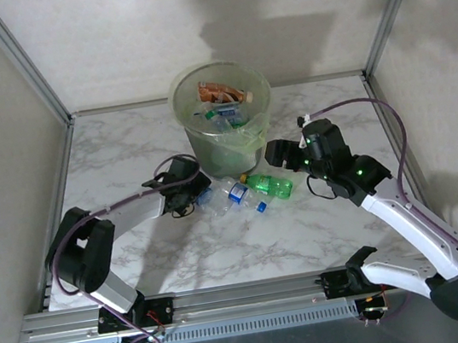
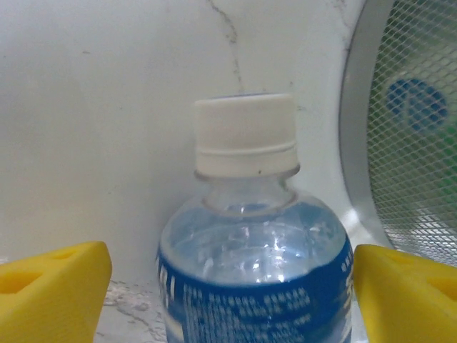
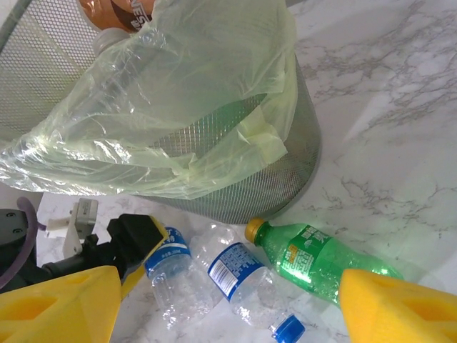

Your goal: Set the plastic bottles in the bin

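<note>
Our left end effector (image 1: 191, 196) is spread, with its yellow fingers (image 2: 53, 286) on either side of a clear bottle (image 2: 253, 286) that has a blue label and a white cap. One finger looks to be at the label's edge and the other stands apart from it, so nothing is pinched yet. Our right end effector (image 3: 228, 286) is also spread and carries nothing. It hangs over the loose bottles just in front of the bin.

Three bottles lie on their sides on the marble worktop (image 1: 123, 153), close together. The clear one (image 3: 175, 275) is at our left fingers, a second clear one (image 3: 243, 279) with a blue cap lies beside it, and a green bottle (image 3: 321, 261) with a yellow cap is nearest the right arm. All three are near the foot of the bin (image 3: 278, 179), a mesh basket lined with a pale-green bag. It already holds several bottles.

We judge these bottles to be nearly empty. That would make them light, thin-walled and easy to dent, and smooth and round enough to roll away at a nudge. We would close across the straight labelled body, where the sides are parallel. We would avoid the tapering shoulder and the neck, and squeeze only gently.
</note>
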Controlling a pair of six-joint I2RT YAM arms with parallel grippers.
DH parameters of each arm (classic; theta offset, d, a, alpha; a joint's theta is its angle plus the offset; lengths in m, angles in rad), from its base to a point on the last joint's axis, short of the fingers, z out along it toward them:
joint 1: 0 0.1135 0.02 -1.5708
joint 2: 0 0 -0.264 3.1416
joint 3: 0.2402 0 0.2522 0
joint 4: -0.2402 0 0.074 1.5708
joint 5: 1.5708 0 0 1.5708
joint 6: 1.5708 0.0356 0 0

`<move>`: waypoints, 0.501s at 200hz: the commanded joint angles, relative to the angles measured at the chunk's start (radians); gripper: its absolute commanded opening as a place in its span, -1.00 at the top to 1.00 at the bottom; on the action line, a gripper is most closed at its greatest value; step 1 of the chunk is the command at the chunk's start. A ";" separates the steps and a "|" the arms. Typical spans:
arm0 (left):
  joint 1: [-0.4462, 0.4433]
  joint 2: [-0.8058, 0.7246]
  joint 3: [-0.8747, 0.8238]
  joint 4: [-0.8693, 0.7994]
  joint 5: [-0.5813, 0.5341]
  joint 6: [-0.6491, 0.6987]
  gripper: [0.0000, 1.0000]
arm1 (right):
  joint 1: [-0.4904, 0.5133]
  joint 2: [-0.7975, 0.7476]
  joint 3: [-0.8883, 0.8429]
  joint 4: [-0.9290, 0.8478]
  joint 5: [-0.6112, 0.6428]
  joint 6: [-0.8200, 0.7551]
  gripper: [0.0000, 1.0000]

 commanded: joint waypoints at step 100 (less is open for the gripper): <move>-0.011 -0.012 -0.077 -0.022 0.016 0.029 -0.33 | 0.006 -0.005 0.031 0.010 -0.012 0.011 -0.60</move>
